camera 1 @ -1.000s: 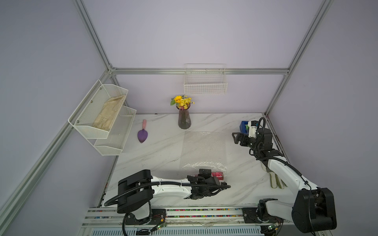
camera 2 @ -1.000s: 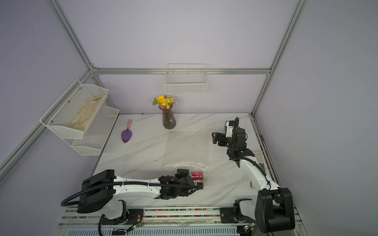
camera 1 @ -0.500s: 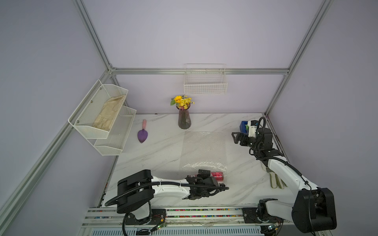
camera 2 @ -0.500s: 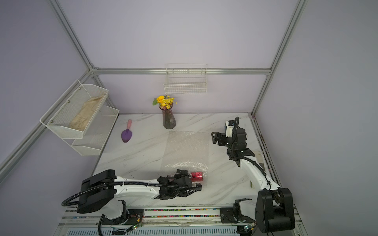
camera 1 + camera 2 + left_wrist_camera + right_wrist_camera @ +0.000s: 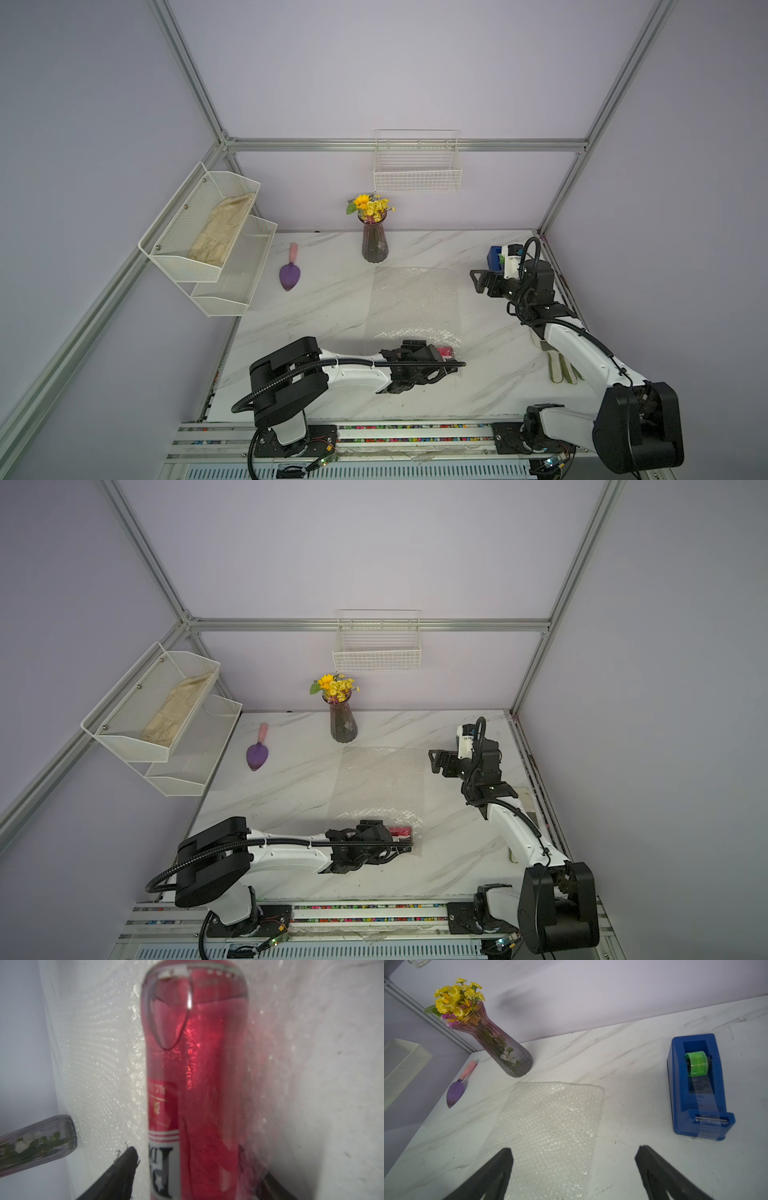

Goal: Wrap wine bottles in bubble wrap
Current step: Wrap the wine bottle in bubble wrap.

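In both top views a white marble table (image 5: 332,307) fills a lilac-walled booth. The bubble wrap (image 5: 415,299) lies flat, with the wine bottle (image 5: 447,352) on its near edge. The left gripper (image 5: 455,368) straddles the bottle; whether it pinches is unclear. The right gripper (image 5: 478,282) hangs wide open. The mesh shelf (image 5: 199,249) holds beige fabric (image 5: 222,232), and the vase (image 5: 374,245) holds yellow flowers (image 5: 370,205).

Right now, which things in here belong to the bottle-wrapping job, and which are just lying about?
For the job: wine bottle; bubble wrap; probably the blue tape dispenser, for sealing.
Lying about: vase of yellow flowers; purple trowel; pale glove; wire basket; mesh shelf.
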`<state>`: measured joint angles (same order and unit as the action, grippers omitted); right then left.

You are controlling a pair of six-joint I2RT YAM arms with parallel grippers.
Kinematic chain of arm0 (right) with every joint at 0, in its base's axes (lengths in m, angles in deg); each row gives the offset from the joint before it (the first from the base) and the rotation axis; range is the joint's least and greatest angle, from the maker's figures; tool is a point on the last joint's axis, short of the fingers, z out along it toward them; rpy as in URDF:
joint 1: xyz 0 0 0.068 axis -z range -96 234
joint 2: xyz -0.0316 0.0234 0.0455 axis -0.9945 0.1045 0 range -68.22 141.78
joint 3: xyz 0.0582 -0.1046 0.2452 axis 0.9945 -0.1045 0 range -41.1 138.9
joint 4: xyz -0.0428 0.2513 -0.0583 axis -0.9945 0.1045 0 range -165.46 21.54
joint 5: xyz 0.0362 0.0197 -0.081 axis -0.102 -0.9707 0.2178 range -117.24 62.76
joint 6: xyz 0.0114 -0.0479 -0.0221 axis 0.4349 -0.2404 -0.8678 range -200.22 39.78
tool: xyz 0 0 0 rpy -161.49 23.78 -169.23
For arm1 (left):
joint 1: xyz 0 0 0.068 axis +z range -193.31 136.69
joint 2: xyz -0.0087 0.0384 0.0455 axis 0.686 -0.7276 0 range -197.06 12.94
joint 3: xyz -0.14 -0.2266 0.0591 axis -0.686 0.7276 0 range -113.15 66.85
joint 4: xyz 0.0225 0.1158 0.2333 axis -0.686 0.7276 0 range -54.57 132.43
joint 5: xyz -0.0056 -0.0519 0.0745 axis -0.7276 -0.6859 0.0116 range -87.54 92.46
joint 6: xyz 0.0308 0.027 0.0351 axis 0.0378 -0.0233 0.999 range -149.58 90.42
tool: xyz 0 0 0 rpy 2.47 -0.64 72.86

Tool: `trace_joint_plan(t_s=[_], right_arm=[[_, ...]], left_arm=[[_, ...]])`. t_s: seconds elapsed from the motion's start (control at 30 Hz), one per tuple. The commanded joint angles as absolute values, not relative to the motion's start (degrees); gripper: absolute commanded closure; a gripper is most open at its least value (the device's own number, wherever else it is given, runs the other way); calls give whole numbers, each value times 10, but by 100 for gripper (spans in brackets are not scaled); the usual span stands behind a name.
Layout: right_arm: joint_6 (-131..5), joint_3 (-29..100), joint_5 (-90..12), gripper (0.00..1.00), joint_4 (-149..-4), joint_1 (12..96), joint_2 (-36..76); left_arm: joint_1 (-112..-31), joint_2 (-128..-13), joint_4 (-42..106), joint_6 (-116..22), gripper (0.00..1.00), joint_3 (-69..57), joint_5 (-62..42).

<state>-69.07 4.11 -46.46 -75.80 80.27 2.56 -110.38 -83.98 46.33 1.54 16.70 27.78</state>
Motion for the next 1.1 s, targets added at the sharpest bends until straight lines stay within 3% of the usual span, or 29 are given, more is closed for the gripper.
trace_joint_plan(t_s=[0.0, 0.1, 0.3, 0.5, 0.73, 0.87, 1.07], right_arm=[[-768, 38, -546, 3, -789, 804, -2], [-829, 17, -550, 3, -798, 802, -40], [-929, 29, -540, 3, -753, 789, -120], [-1130, 67, -579, 3, -595, 733, -194], [-1261, 90, -596, 3, -439, 641, -236], [-1291, 70, -566, 3, -395, 587, -241], [-1313, 19, -428, 3, -424, 468, -215]], left_arm=[[-1078, -866, 605, 12, 33, 124, 200], [-1047, -885, 685, 2, 45, 73, 118], [-989, -933, 748, 11, 56, 10, 7], [-920, -1002, 858, 41, 59, -104, -90], [-840, -1130, 1052, 81, 62, -282, -208], [-811, -1176, 1094, 94, 66, -332, -253], [-787, -1230, 1132, 109, 69, -391, -288]])
